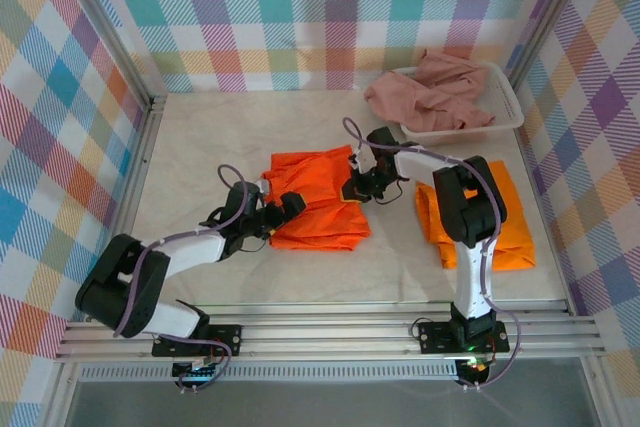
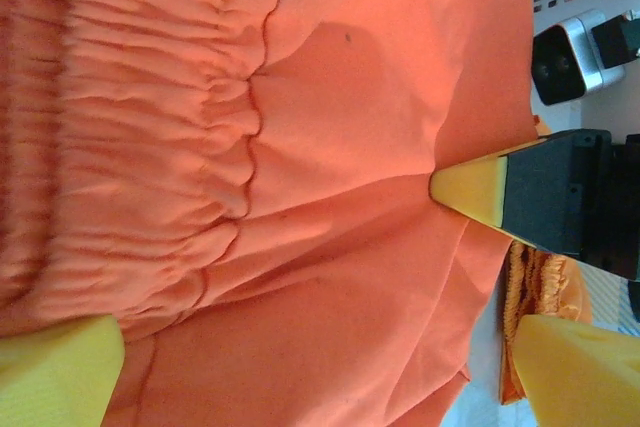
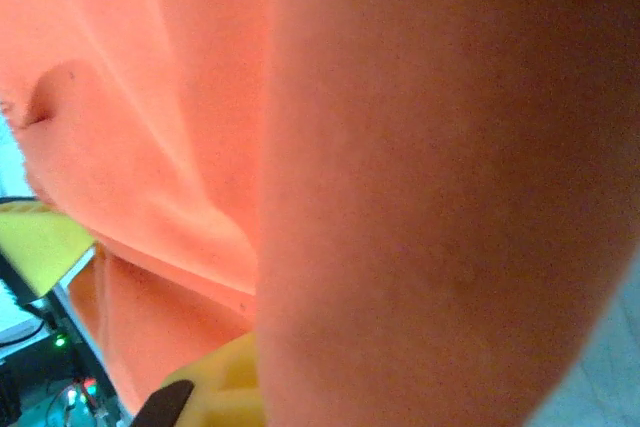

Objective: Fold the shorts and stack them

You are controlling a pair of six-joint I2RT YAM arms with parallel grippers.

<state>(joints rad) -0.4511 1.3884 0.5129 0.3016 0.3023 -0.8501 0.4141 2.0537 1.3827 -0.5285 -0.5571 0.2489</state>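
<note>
The pale surface (image 1: 200,127) carries the middle orange shorts (image 1: 320,212), lying flat between both arms. A folded orange pair (image 1: 515,237) lies to the right, and a pink pair (image 1: 430,92) fills the white basket (image 1: 510,112). Expect light, limp, rather slippery cloth; take it at an edge or the gathered waistband (image 2: 150,147). Your right end effector (image 1: 358,187) is pinched on the middle orange shorts' right edge. Your left end effector (image 1: 282,212) hangs spread over the waistband. No label or writing is readable.

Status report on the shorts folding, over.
Left gripper open over centre orange shorts. Right gripper shut on their right edge. Second orange shorts folded, right. Nothing blocking.
</note>
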